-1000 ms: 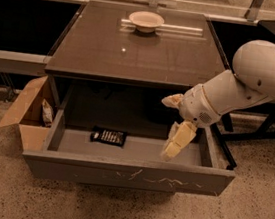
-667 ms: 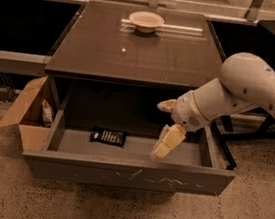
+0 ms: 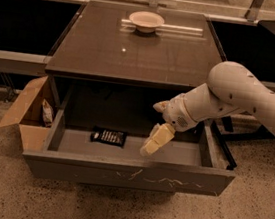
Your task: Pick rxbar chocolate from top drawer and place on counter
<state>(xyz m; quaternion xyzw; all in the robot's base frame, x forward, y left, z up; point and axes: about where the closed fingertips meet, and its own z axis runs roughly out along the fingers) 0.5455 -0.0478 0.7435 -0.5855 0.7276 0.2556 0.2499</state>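
Note:
The rxbar chocolate is a small flat black wrapper lying on the floor of the open top drawer, left of its middle. My gripper hangs over the drawer's middle, to the right of the bar and apart from it. Its fingers are spread open and hold nothing; the lower finger points down towards the drawer floor. The counter is the dark brown glossy top above the drawer.
A pale bowl stands at the back of the counter. An open brown cardboard box with a snack packet stands on the floor left of the drawer. Dark furniture stands to the right.
My arm has swung left across the drawer, bringing the gripper closer to the bar. The bar has not moved.

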